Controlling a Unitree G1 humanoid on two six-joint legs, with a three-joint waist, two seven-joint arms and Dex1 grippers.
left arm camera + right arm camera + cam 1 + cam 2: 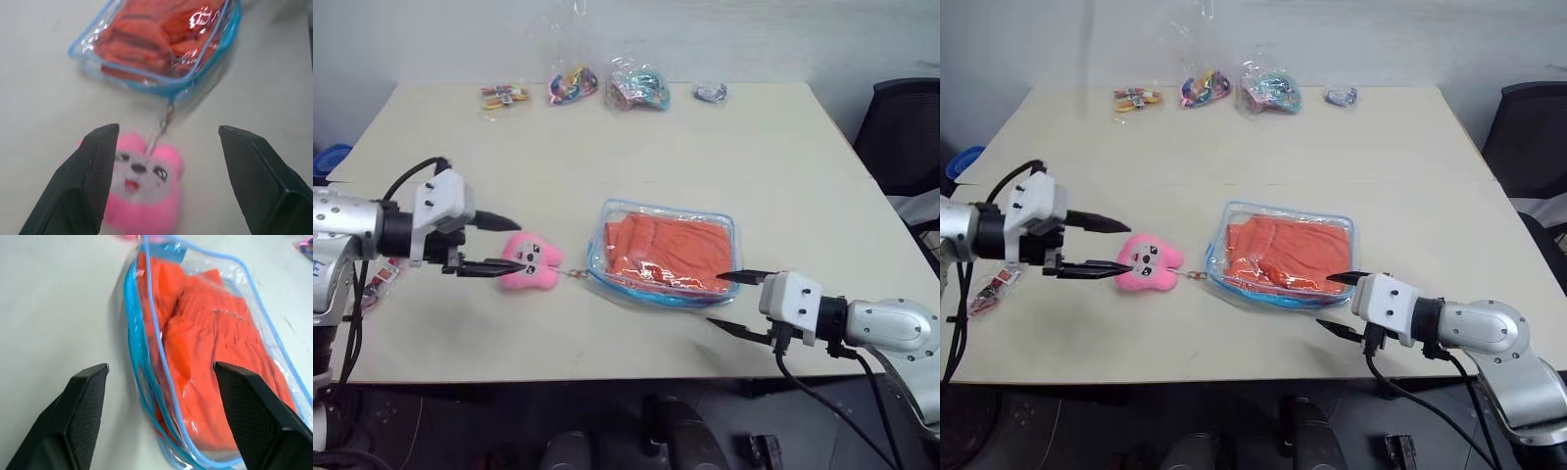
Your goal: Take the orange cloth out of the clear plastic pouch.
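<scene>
One orange cloth inside one clear plastic pouch (both grippers' fingers spread, empty).

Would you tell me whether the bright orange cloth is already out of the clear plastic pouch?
No, the orange cloth lies folded inside the clear, blue-trimmed plastic pouch.

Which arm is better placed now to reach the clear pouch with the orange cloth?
Right, probably. The right gripper stands open beside the clear plastic pouch, facing the orange cloth. The left gripper is open at the pink plush toy, farther away.
</scene>
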